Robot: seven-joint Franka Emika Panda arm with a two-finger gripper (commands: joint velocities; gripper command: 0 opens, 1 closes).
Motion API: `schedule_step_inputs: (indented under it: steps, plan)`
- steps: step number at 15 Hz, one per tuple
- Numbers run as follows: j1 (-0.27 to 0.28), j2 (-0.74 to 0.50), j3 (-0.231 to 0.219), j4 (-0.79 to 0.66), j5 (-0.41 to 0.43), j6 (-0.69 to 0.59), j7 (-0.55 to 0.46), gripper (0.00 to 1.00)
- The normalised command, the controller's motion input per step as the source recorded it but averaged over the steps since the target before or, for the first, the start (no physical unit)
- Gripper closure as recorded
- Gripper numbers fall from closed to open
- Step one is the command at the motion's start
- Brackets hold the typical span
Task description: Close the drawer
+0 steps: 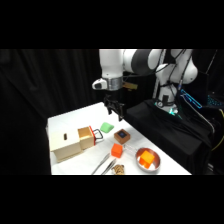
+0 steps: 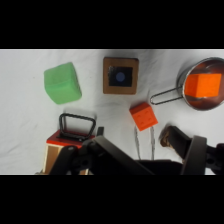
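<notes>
The drawer (image 1: 86,137) sits at the right end of the tan wooden box (image 1: 67,145) on the tabletop's (image 1: 65,120) left side, and it looks pulled out a little: its reddish-orange front panel stands proud of the box, w/ the dark loop handle (image 1: 97,135) pointing toward the middle of the tabletop. The gripper (image 1: 114,108) hangs above and to the right of the drawer, well clear of it, nearer the handle than the green block (image 1: 106,127). The gripper is open (in the wrist view dark linkage shows at the bottom edge). So the step in hand reads as the approach; no contact w/ the drawer yet. In the wrist view the handle (image 2: 76,124) and a strip of the orange front (image 2: 62,141) lie just past the linkage, so the drawer is almost under the wrist. Next move, as I judge it: come down in front of the panel, on the handle side, then push along the box's long axis toward the box. Nearby clutter to avoid: the small orange cube (image 1: 117,149), the dark brown block (image 1: 121,136), the metal tongs (image 1: 104,164), and the pan (image 1: 148,159) holding an orange block. A push off-centre could skew the box instead of seating the drawer.
</notes>
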Motion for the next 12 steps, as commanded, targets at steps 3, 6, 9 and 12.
schedule_step_inputs:
  steps: [3,6,9,12]
  plan:
    - [-0.02,0.06,0.006,0.06,0.014,0.06,0.08,0.0]
    - [-0.052,0.06,-0.023,0.1,0.021,0.13,0.11,0.0]
    - [-0.068,0.08,-0.035,0.12,0.069,0.17,0.07,0.0]
    - [-0.052,0.15,-0.017,0.1,0.091,0.24,0.11,0.0]
